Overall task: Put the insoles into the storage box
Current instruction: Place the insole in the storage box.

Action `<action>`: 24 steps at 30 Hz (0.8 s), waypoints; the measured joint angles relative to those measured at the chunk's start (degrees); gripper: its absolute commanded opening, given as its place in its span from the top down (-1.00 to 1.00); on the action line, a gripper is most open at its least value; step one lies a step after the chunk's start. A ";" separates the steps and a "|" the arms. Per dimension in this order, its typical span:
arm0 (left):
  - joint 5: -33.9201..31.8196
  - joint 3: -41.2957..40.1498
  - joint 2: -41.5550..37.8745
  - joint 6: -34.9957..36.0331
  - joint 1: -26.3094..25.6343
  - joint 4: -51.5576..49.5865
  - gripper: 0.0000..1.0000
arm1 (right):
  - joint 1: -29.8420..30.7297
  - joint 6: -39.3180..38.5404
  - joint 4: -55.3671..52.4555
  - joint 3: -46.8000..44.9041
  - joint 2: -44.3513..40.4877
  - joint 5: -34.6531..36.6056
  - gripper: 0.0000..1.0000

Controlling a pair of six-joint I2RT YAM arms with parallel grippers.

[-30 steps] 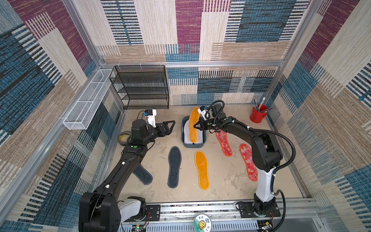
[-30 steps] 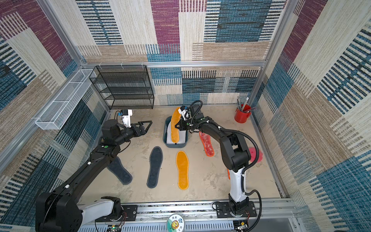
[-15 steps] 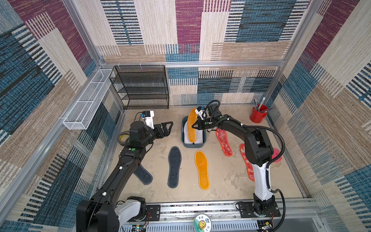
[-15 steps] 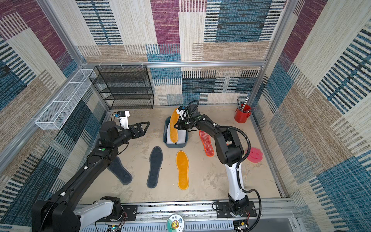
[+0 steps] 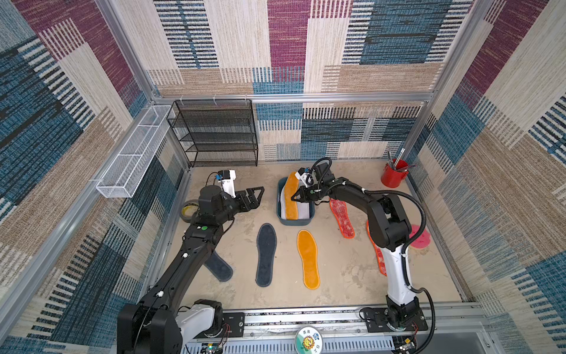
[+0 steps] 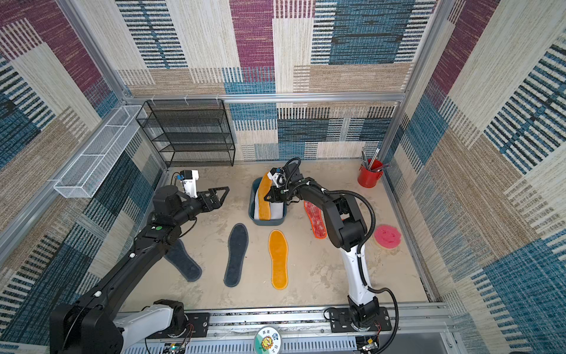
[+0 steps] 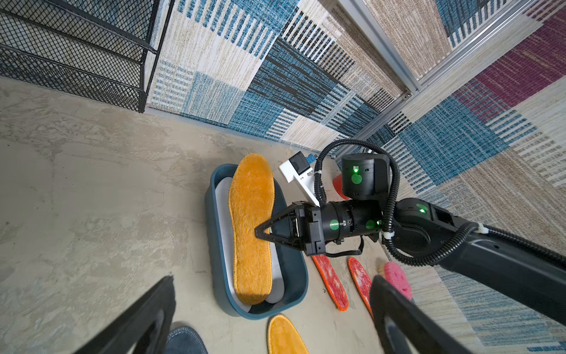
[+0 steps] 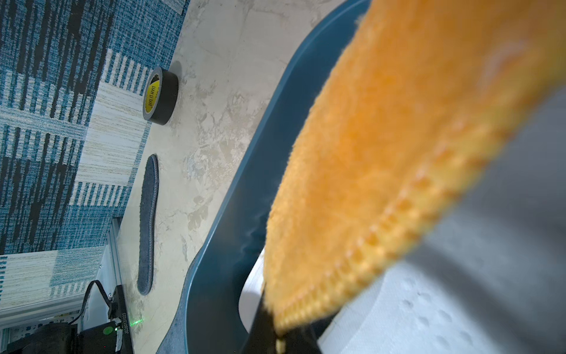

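Walls (image 5: 288, 46): woven patchwork, blue, maroon, beige. Floor (image 5: 343, 275): mottled beige. Black mesh rack (image 5: 214, 131), back wall. White wire basket (image 5: 131, 154), side wall.

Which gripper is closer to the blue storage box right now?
Right. The right gripper is over the storage box, shut on the orange insole that leans out over its far rim. The left gripper hangs open beside the box, apart from it.

R gripper (image 5: 293, 198) pinches orange insole (image 5: 291, 211), half in storage box (image 5: 294, 222)

The left arm (image 5: 186, 260) hides part of one dark grey insole (image 5: 221, 269).
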 measured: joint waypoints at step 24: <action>0.44 -0.04 1.42 -0.44 0.02 0.70 -0.99 | 0.61 0.63 -0.87 2.58 3.26 4.96 0.20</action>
